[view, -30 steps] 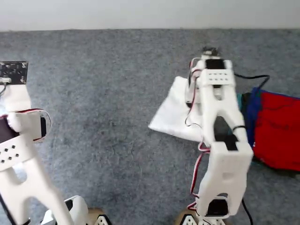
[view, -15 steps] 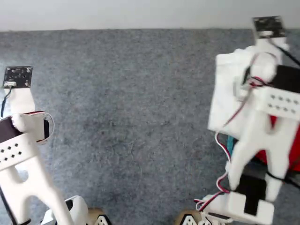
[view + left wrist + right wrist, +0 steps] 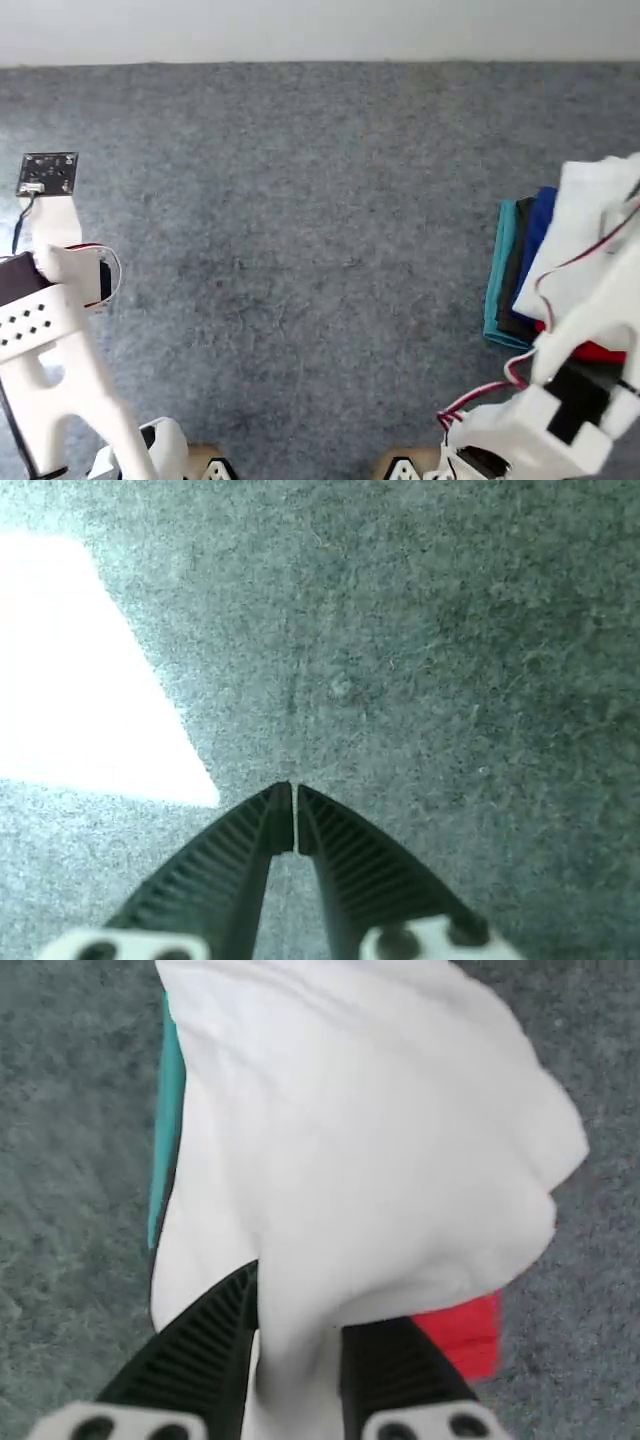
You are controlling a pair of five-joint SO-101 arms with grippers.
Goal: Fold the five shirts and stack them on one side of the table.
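At the right edge of the grey surface (image 3: 300, 200), the right claw (image 3: 298, 1295) grips one white cloth shirt (image 3: 370, 1140) over four folded coloured shirts (image 3: 512, 280); the left claw (image 3: 295, 800) is clenched, empty.

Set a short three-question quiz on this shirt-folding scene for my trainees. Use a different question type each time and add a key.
1. Multiple choice: what does the right gripper hold? A) a yellow towel B) a white shirt C) nothing
2. True or false: the left gripper is wide open above the grey table.
3. Fill in: the edge of the shirt stack nearest the table's middle is ____ in colour.
Key: 1 B; 2 false, it is shut; 3 teal.
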